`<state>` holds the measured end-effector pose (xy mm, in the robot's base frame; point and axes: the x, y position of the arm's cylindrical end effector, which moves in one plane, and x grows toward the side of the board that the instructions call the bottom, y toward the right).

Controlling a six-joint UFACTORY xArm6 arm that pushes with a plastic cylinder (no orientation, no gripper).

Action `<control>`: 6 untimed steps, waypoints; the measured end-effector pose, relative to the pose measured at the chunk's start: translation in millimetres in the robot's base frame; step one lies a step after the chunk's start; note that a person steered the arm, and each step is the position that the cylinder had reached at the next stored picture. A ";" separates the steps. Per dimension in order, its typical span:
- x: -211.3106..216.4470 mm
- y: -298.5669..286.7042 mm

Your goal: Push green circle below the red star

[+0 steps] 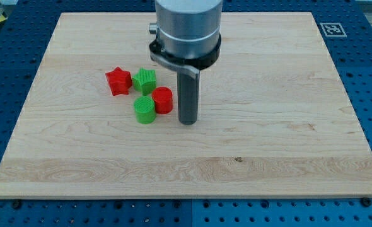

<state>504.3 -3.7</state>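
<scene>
The red star (118, 81) lies on the wooden board at the view's left of centre. A green star-like block (145, 81) touches its right side. The green circle (144, 109) lies below that, down and to the right of the red star. A red round block (162, 99) touches the green circle's upper right. My tip (187, 121) stands on the board just right of the red round block, with a small gap, and to the right of the green circle.
The wooden board (268, 151) rests on a blue perforated table. The arm's grey body (187, 31) hangs over the board's top middle. A black and white marker (333, 29) sits off the board's top right corner.
</scene>
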 end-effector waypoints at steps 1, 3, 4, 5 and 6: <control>8.9 -20.3; -4.5 -66.4; -17.7 -90.7; -25.1 -111.8; -25.1 -116.3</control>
